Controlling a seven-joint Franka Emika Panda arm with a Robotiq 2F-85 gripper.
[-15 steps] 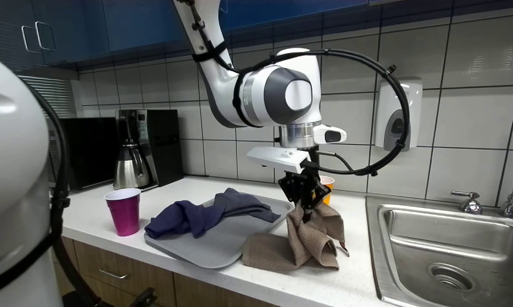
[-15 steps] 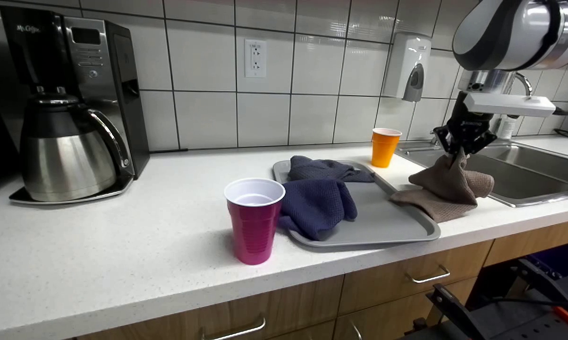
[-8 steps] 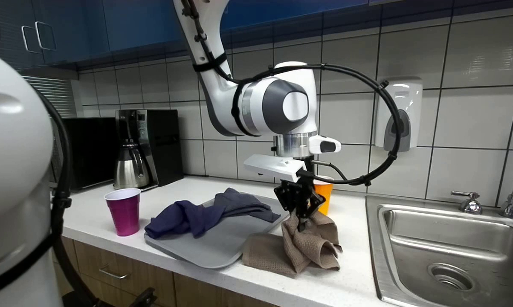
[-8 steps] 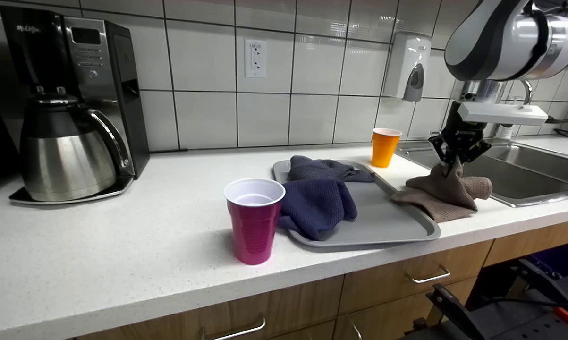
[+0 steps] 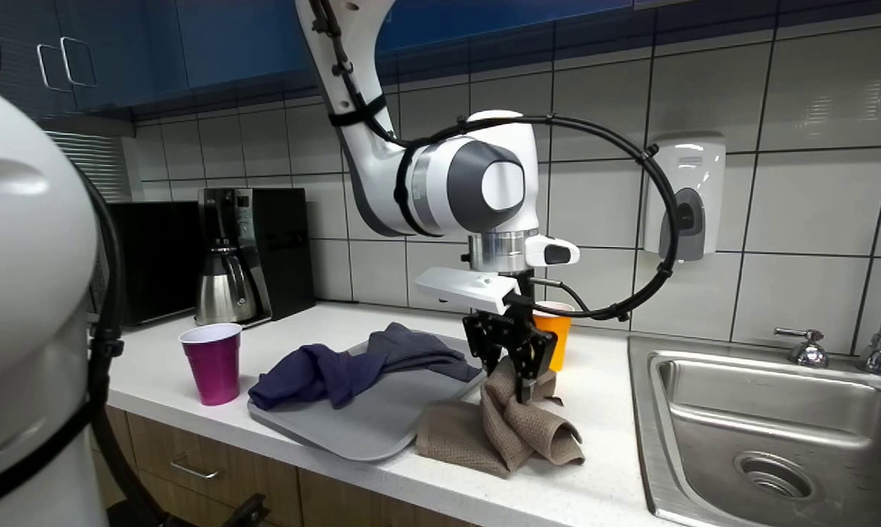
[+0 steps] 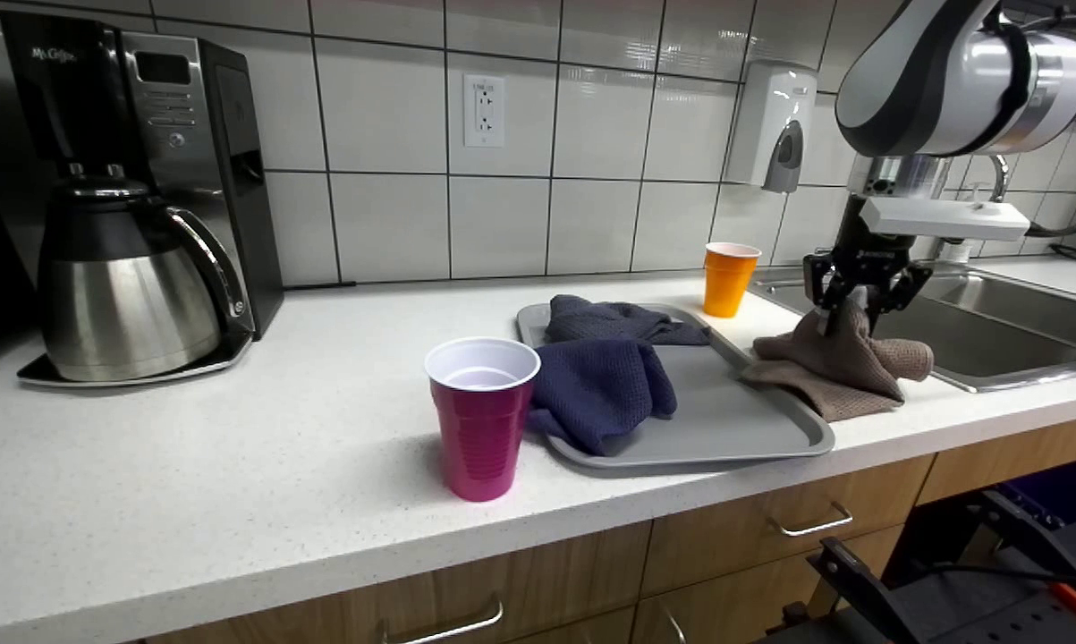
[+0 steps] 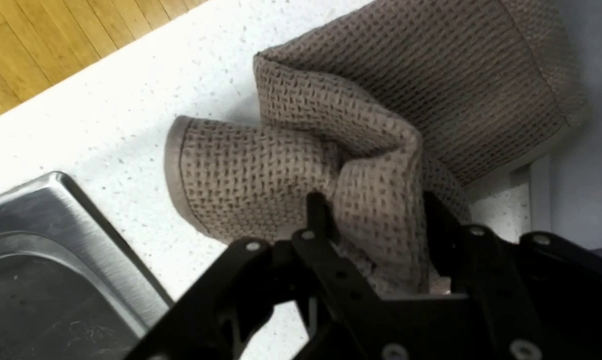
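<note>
Wrist view: the gripper (image 7: 376, 207) stands with its fingers parted, a raised fold of the brown towel (image 7: 376, 125) lying between them. In both exterior views the towel rests bunched on the white countertop (image 5: 608, 468), between the gray tray (image 5: 381, 421) and the steel sink (image 5: 647, 439).

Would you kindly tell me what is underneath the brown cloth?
The brown cloth rests on the white countertop, one end reaching the grey tray. Anything else beneath its folds is covered and cannot be seen.
</note>
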